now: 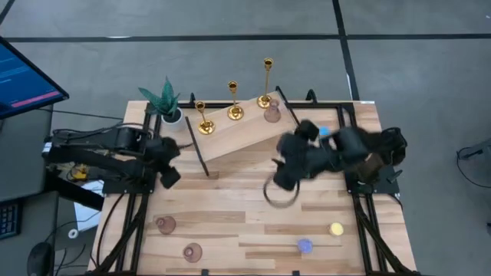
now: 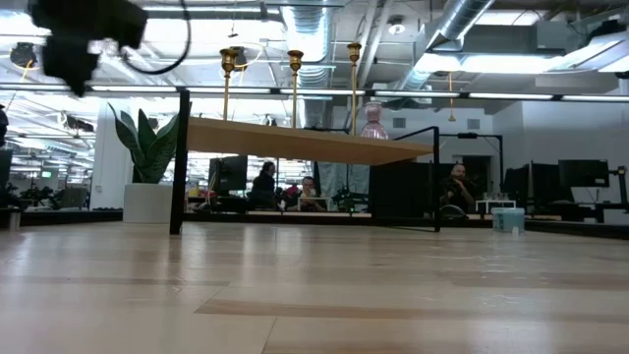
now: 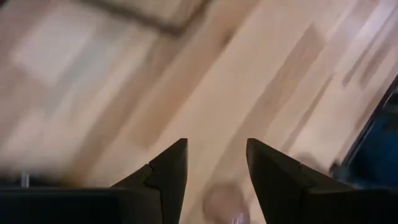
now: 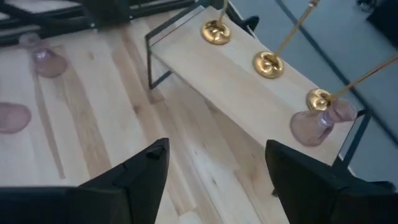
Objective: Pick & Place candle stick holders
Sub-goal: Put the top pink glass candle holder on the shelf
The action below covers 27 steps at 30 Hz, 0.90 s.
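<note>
Three shiny gold candlesticks with round bases and thin stems stand in a row on the raised wooden shelf (image 1: 245,130) at the back of the wooden table (image 1: 253,222): a short one (image 1: 204,123), a middle one (image 1: 234,107) and a tall one (image 1: 265,96). One squat pink glass holder (image 1: 272,115) sits on the shelf just beside the tall one. Two more pink holders are down on the table near the front, one (image 1: 166,225) and another (image 1: 192,251) close to the edge.

The right gripper (image 4: 214,186) hangs above the middle of the table, in front of the shelf. Its fingers stand wide apart and hold nothing. The left gripper (image 3: 214,180) is moving by the left side of the table, partly open and holding nothing too.

I think the next job is to fetch a pink holder from the front. The pink holders are round and smooth, so one could slip out of the fingers. The shelf is getting full, and a bump could knock a thin gold candlestick over. A small blue light (image 1: 304,245) and a yellow one (image 1: 336,228) could get pushed too.
</note>
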Each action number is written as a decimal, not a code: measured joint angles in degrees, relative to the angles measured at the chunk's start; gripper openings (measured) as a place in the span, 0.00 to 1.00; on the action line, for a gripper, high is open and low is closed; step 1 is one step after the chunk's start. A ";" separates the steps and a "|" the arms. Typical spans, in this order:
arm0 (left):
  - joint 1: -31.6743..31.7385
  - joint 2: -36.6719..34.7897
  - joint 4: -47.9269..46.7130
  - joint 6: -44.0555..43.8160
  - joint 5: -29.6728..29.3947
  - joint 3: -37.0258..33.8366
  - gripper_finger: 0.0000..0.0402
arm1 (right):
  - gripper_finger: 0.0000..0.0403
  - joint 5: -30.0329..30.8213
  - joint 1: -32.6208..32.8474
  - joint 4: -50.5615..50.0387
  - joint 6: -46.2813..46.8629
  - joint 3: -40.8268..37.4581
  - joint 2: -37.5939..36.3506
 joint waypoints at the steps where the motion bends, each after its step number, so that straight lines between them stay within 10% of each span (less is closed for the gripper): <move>1: -1.49 0.03 -2.08 -1.80 0.42 -0.01 0.41 | 0.63 1.36 1.95 -0.13 0.98 -0.73 0.09; 13: -21.70 1.68 -7.24 -25.82 0.86 0.02 0.41 | 0.63 10.95 14.05 -0.11 21.48 -12.80 -0.25; 27: -40.97 16.17 -4.21 -32.55 3.06 0.02 0.41 | 0.63 14.46 16.69 0.35 29.41 -25.35 -0.99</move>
